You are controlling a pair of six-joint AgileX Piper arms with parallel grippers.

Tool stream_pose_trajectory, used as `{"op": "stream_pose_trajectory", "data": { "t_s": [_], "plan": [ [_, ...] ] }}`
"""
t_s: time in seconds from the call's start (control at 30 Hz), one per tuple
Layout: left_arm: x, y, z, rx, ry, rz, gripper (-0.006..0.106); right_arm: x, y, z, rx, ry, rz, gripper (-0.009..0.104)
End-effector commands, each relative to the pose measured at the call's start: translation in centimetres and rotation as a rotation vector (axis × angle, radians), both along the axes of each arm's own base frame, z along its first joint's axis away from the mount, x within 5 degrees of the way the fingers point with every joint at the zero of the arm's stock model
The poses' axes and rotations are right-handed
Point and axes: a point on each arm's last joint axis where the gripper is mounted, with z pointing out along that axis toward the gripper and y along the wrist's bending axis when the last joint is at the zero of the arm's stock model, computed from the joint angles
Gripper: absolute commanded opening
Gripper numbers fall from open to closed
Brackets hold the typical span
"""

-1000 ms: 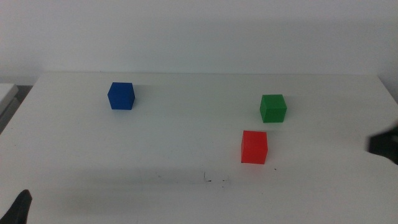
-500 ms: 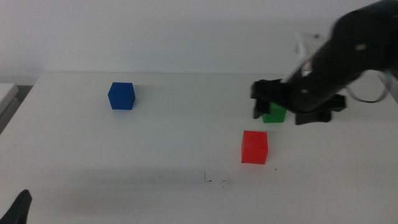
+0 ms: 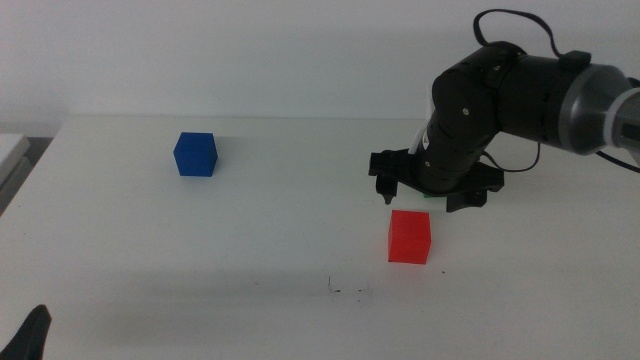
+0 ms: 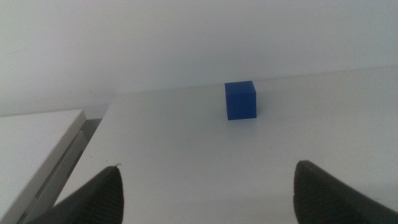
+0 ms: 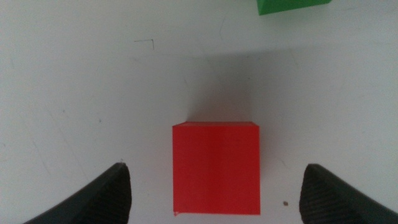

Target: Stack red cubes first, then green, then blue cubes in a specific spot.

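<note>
Now: the first cube is not yet picked up — the red one comes first.
Red cube (image 3: 409, 236): sits flat on the white tabletop (image 3: 280, 210), near the front, just behind and to the right of the tiny dark marks (image 3: 345, 290) that look like the stacking spot.
How it will handle: my guess is small, hard and light, with plain dull faces — it should not squash, and flat sides should not slip much if squeezed evenly.
Where to hold: on two opposite side faces, about halfway up, so it stays level and can be set down flat.
Right tool (image 3: 430, 190): hangs just above and behind the red cube, with its two dark jaws wide apart. In the right wrist view the red cube (image 5: 216, 167) lies in the gap, not touched by either jaw.
Green cube (image 5: 292, 5): just past the red one, only a corner showing; in the middle view the arm hides almost all of it.
Blue cube (image 3: 195, 154): far off at the back left, well apart from the others.
Left tool (image 4: 205, 186): waits raised at the front left, jaws apart, holding nothing, facing the blue cube (image 4: 240, 100).
Watch out: a crooked squeeze could turn the cube.
</note>
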Motion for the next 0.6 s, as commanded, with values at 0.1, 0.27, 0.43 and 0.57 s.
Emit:
{"op": "stream_pose_trajectory", "data": {
  "t_s": [0.1,0.27,0.43,0.57],
  "plan": [
    [0.0,0.0,0.1,-0.004,-0.017,-0.001,0.094,0.4,0.2,-0.8,-0.039,0.001,0.012,0.093],
    [0.0,0.0,0.1,-0.006,-0.016,-0.001,0.094,0.8,0.4,-2.4,-0.061,0.032,0.013,0.093],
    [0.0,0.0,0.1,-0.006,-0.016,-0.001,0.094,1.3,0.7,-3.7,-0.061,0.028,0.023,0.093],
    [0.0,0.0,0.1,-0.003,-0.017,-0.001,0.094,1.6,0.9,-5.2,-0.071,0.048,0.027,0.092]
  ]
}}
